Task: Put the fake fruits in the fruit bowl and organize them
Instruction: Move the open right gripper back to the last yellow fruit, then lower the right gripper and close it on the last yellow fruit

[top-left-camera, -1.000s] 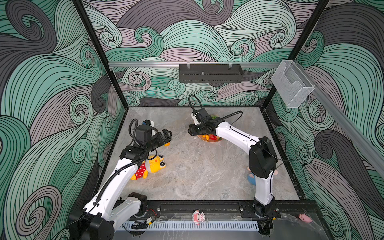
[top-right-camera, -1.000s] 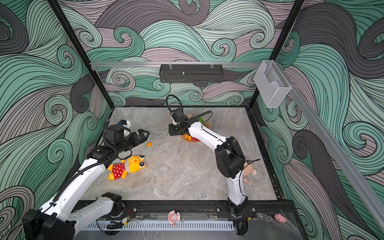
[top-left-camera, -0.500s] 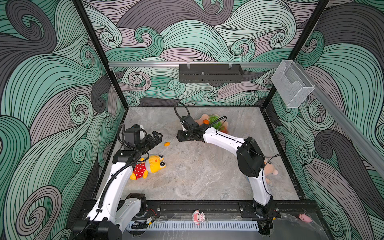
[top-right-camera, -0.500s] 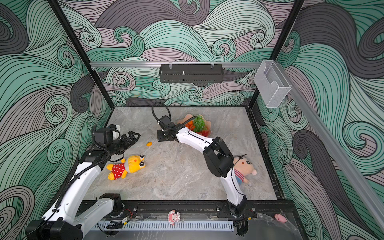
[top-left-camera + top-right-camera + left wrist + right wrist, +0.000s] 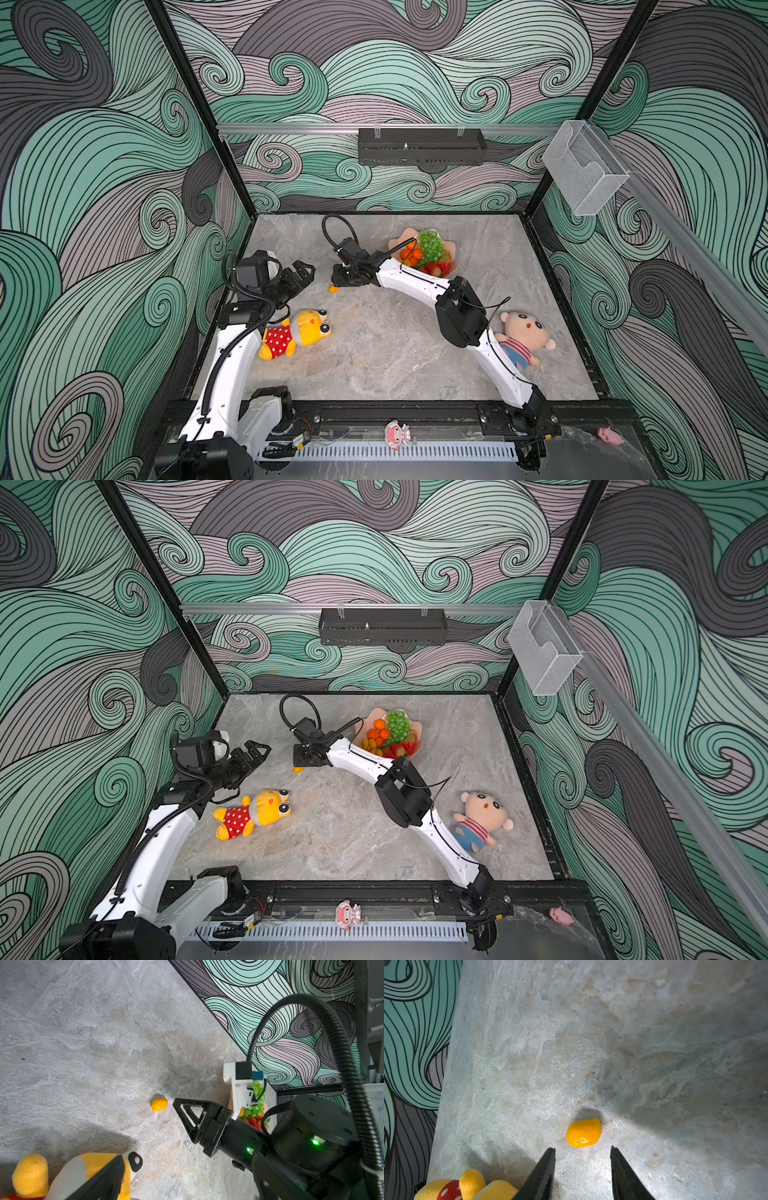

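In both top views the right pincer point(image 5: 340, 280) point(image 5: 302, 759) has swung away from the shallow peach-pink plastic bowl point(image 5: 397, 243) point(image 5: 365, 721) with the scalloped rim, where it hung a second ago. It now stands low over the grey stone-look bench point(image 5: 374, 353), with its tips right by a small oval yellow-orange plastic kumquat point(image 5: 332, 288) point(image 5: 297, 769). The bowl lies behind this pincer, back along its arm, and is already heaped with glossy fake fruits point(image 5: 430, 249). The left pincer point(image 5: 302, 270) point(image 5: 257, 748), its fingers spread and empty, has drawn back and sits beyond the kumquat, well apart from it.

In the left wrist view the right pincer point(image 5: 176, 1103) points straight at the kumquat point(image 5: 159, 1104). The fruit rests on the bench just past the tips, with a sliver of bench between them. The yellow plush toy in red dotted shorts point(image 5: 93, 1167) lies off to the pincer's side.

In the right wrist view the right pincer point(image 5: 582, 1150) has its jaws standing apart with nothing between them. The kumquat point(image 5: 584, 1133) sits just ahead of the gap and roughly centred on it.

We judge this to be the only fruit left outside the bowl. The approach looks done, and what remains is a short advance, a pinch, and the carry back.
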You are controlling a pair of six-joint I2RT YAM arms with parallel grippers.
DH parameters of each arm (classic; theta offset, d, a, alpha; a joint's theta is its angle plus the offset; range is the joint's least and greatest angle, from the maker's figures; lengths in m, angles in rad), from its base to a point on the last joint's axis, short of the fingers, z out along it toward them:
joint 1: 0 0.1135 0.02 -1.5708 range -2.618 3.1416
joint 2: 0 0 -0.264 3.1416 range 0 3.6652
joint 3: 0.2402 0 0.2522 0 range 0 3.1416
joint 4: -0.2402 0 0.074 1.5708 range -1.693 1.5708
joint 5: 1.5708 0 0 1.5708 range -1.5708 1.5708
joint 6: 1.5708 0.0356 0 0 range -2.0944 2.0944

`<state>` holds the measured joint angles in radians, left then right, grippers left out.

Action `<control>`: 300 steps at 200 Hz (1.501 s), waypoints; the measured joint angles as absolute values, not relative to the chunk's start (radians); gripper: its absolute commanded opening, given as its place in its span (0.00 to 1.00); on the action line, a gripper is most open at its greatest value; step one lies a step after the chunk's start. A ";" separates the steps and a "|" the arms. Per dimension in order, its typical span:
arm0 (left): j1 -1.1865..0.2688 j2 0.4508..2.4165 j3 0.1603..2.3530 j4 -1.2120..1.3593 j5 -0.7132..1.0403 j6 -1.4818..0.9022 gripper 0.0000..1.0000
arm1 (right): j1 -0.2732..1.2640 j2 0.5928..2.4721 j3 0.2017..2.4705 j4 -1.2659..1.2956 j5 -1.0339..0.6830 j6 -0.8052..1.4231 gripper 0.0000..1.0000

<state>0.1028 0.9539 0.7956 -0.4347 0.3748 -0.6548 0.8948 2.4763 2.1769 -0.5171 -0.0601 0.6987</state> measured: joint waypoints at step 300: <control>0.111 0.959 0.774 -0.434 0.398 -0.654 0.99 | 0.904 2.625 2.327 -0.567 -0.165 0.870 0.52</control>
